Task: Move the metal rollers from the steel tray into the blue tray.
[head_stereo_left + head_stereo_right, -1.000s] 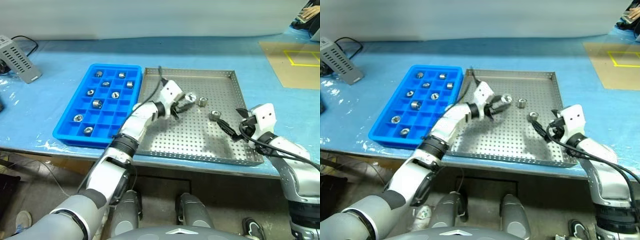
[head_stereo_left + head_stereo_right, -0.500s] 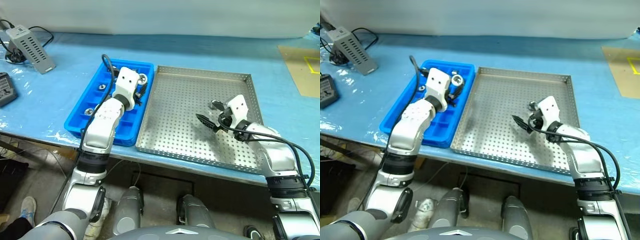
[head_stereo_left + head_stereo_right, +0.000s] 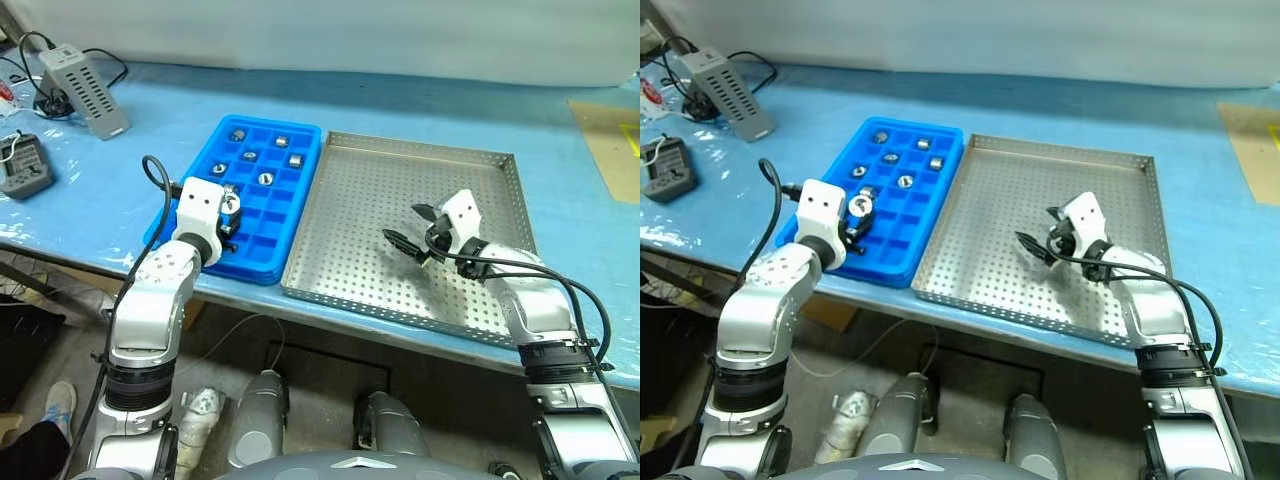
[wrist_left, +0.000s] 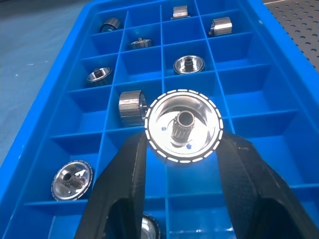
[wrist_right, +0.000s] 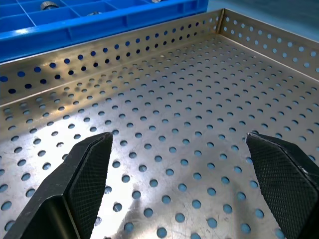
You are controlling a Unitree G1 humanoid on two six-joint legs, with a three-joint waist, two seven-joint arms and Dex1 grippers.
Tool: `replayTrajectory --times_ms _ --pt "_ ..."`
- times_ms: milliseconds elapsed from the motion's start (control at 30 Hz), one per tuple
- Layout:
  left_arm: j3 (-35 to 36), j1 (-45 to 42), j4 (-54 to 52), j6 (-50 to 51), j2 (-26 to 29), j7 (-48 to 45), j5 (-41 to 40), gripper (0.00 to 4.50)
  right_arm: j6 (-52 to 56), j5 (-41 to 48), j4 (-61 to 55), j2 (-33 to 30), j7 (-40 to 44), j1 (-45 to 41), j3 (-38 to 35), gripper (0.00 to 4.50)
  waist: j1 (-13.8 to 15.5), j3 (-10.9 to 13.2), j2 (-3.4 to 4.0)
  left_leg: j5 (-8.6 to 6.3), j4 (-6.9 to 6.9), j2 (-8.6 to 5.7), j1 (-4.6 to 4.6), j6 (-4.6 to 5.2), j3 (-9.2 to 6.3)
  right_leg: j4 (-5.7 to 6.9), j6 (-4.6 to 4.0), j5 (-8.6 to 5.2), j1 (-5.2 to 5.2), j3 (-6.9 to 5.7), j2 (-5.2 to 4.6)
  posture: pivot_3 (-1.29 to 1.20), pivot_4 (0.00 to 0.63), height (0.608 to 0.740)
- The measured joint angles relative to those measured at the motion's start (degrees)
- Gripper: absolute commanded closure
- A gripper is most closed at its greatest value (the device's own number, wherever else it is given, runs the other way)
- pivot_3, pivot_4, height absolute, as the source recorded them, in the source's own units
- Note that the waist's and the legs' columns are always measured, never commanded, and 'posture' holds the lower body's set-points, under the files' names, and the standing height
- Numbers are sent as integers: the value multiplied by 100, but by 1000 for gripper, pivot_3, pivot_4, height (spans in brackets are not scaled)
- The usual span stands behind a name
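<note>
Blue tray (image 4: 30, 124) below — left gripper (image 4: 182, 149) clamps roller (image 4: 183, 125); right gripper (image 5: 189, 164) splayed.

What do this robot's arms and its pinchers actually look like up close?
The arms are smooth silver-grey shells with black bands at the joints, ending in boxy white wrist blocks. A loose black cable loops along each arm. The left gripper and right gripper each have two broad black fingers; the right's pads carry a fine cross-hatched texture.

Blue-covered table (image 3: 130, 190), pale wall (image 3: 350, 35) behind; grey box (image 3: 85, 80) with cable at far left.
</note>
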Motion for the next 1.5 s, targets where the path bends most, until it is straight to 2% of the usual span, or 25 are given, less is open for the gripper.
replayTrajectory --times_ms 167,367,500,567,633,767,1000,1167,1267,1500 --pt "-25 3 8 15 32 7 -84 2785 -19 -51 24 0 19 -5 0 0 -4 0 0 2 -3 -1 -5 4 1 -1 0 0 -5 -2 -3 136 150 740" --pt "-70 61 223 31 241 -29 -164 824 -18 -65 15 -3 3 12 -8 0 -23 0 0 4 -9 0 -5 0 1 -2 0 0 -8 -5 -2 109 150 740" --pt "-42 -390 810 -142 258 -230 -418 824 -2 -65 -27 -16 -35 75 -29 0 -4 0 0 6 -8 -3 -5 -5 2 -1 1 1 -5 -8 -8 66 150 740" --pt "-37 -892 1297 -468 234 -329 -523 824 22 -58 -112 -26 -70 115 -50 0 -2 1 -1 8 -9 -5 -8 -9 3 2 3 2 -6 -11 -13 47 150 740" --pt "-105 -1609 2042 -1150 149 -524 -571 824 137 12 -274 -27 -155 168 -174 0 -1 1 -2 9 -9 -11 -9 -6 5 2 9 6 -4 -11 -21 1 150 740" --pt "-472 -2459 3270 -2327 -242 -898 -577 824 346 222 -662 -42 -336 268 -560 0 -56 -1 -3 10 -8 -19 -10 25 16 -13 11 7 0 -6 -28 -77 150 740" --pt "-800 -3722 6863 -4331 -1299 -1772 -566 824 761 384 -1307 -90 -1041 795 -1410 0 -197 1 -6 5 -11 -18 -19 34 24 -17 24 15 -9 -6 -28 -224 150 740" --pt "-731 -4651 9066 -5267 -1978 -1830 -451 824 918 381 -1836 -89 -1502 1278 -1747 0 -381 2 -7 2 -16 -19 -17 40 27 -35 33 20 -2 -7 -30 -309 150 740" --pt "-668 -5041 9709 -5533 -2230 -1733 -337 824 1018 388 -2185 -40 -1715 1702 -1929 0 -492 2 -8 0 -20 -19 -14 43 28 -48 36 22 4 -7 -31 -371 150 740" --pt "-653 -5256 10162 -5654 -2465 -1570 -21 824 1190 418 -2948 192 -2112 2437 -2293 0 -716 0 -5 -6 -38 -20 -6 54 43 -93 50 31 18 -1 -31 -483 150 740"
